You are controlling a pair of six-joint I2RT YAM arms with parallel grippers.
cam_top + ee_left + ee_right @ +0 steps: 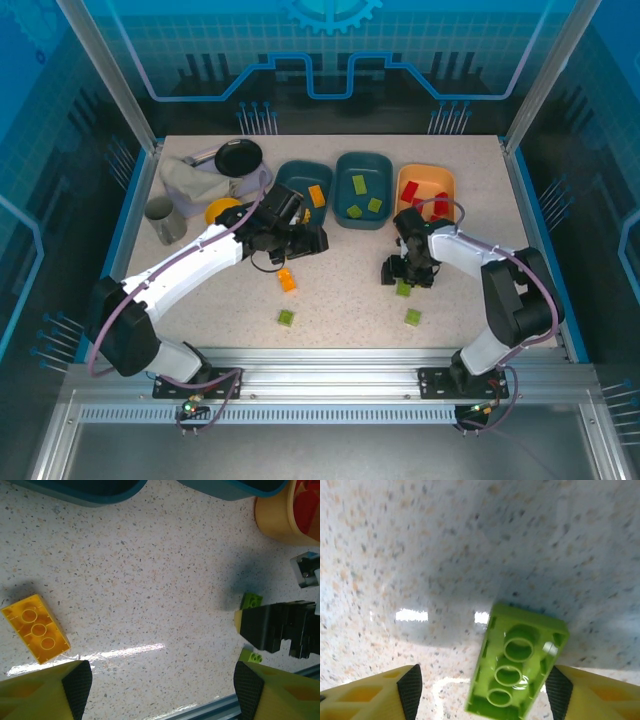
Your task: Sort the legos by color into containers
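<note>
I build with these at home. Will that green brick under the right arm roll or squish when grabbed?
Probably neither. The green brick looks like hard, hollow plastic, so likely stiff and light. Its flat sides should stop rolling, though the glossy surface might slip.

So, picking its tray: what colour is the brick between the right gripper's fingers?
Light green: an oblong plastic brick, clearest in the right wrist view.

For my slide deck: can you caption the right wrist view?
Right end effector straddling a light green lego, underside up, on the speckled table.
</note>
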